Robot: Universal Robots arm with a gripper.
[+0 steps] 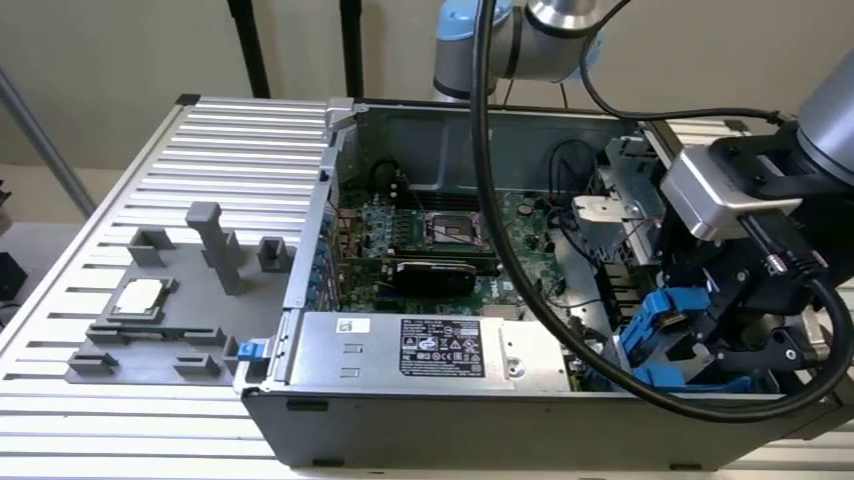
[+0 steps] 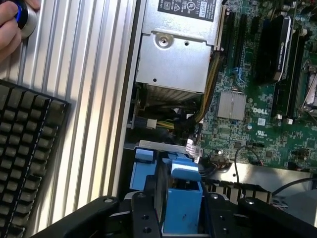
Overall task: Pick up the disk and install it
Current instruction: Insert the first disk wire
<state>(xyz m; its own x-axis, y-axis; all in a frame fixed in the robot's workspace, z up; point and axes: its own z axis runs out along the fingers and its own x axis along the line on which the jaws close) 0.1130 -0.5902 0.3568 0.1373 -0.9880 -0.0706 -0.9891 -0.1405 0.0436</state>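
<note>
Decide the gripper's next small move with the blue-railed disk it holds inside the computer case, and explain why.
Probably ease the disk deeper into the computer case in one short, slow push. The gripper looks clamped on its blue carrier, which sits just inside the case's wall near the power supply, with a cable bundle close ahead, so a small, careful advance seems safest.
</note>
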